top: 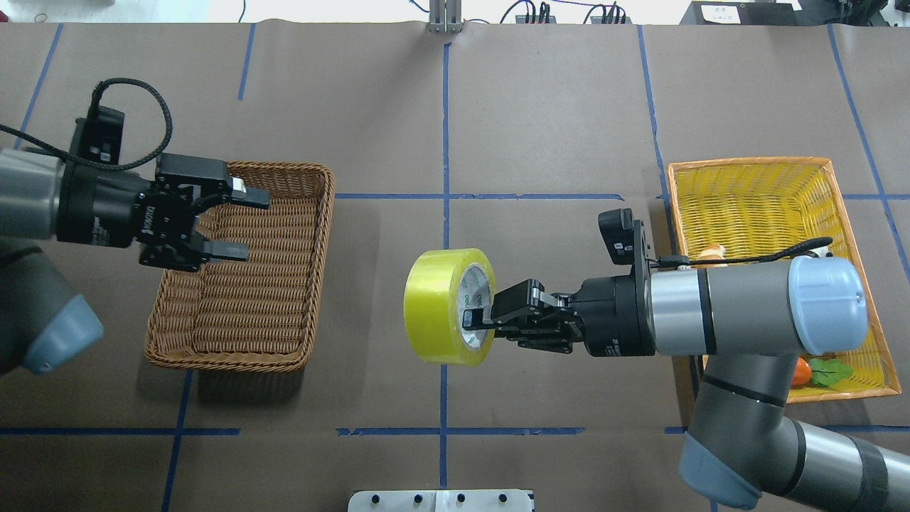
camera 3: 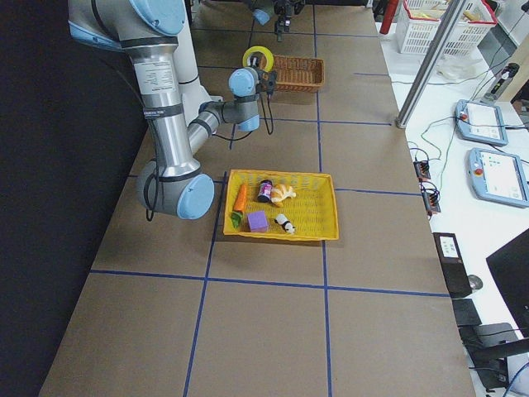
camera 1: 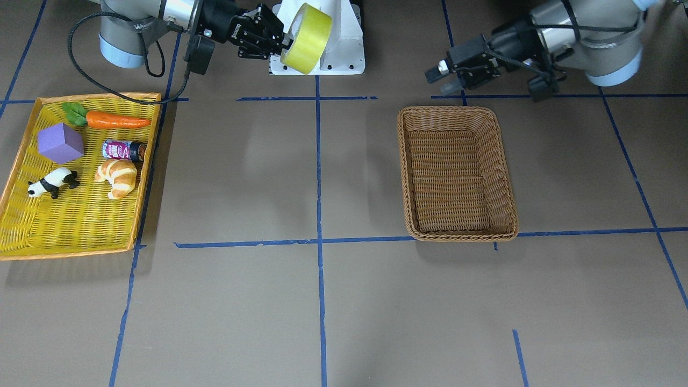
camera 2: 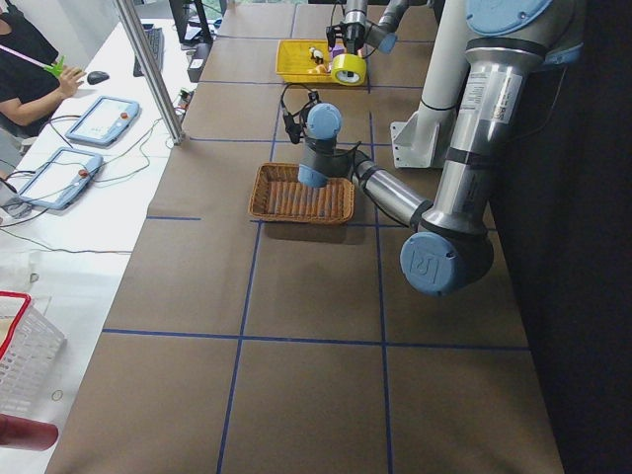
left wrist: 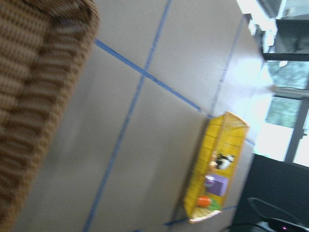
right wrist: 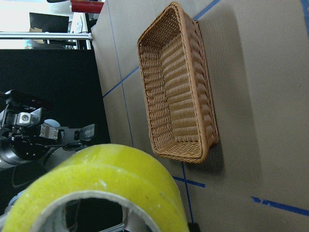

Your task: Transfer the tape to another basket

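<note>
Right end effector [top: 473,320] is clamping the tape [top: 435,306] by one side of its wall, one finger seeming to sit inside the core. The roll is hanging on edge in the air over the middle of the surface [top: 554,107], between the yellow tray [top: 753,163] and the basket [top: 323,213], well apart from both. Left end effector [top: 245,225] is hovering above the basket with fingers spread, holding nothing. Biggest worry: that left arm is occupying the airspace over the basket, so a straight carry across is risking a knock between arms, and a mistimed hand-over is risking a dropped roll. Next: the roll is sticking out beyond the fingers, gripped on one side only, so its weight is likely levering against the pinch, and a quick swing could be twisting or slipping it loose. Landing on edge, it would probably be rolling away across the surface. Smallest: released too high or too near the braided rim, it could be bouncing or tipping out.
</note>
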Available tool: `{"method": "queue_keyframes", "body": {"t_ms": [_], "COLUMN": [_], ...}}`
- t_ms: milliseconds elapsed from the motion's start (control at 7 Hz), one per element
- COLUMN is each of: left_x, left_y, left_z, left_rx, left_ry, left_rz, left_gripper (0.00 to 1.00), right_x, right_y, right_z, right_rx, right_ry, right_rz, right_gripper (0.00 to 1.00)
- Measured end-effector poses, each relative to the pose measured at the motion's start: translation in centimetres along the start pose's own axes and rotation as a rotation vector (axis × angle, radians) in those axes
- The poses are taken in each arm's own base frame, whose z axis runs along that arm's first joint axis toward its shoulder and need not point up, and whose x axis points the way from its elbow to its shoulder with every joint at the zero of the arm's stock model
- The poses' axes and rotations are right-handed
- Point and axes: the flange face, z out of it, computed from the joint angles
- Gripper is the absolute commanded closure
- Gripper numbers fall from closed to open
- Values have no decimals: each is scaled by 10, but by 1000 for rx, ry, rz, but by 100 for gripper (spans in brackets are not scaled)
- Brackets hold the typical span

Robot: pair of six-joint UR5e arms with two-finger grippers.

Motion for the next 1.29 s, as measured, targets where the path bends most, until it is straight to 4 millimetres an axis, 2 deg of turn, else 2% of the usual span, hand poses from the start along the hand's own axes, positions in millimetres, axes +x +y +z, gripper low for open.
{"method": "queue_keyframes", "body": {"t_ms": [286, 571, 857, 1286], "left_x": [15, 12, 11, 13], "left_y": [36, 63, 79, 101], "left_z": [32, 49, 60, 88], "left_rx": [-65, -131, -184, -252], "left_ry": [197, 318, 357, 358], "left_rz": [-132, -235, -281, -302], "left_gripper": [0, 0, 0, 0], "right_x": [17, 29, 30, 32], "right_y": [24, 38, 42, 54], "right_z": [11, 12, 13, 22], "right_rx": [-21, -36, -39, -44], "right_ry": [-122, -234, -276, -284], "right_rz": [10, 14, 14, 27], "right_gripper": [98, 98, 98, 98]}}
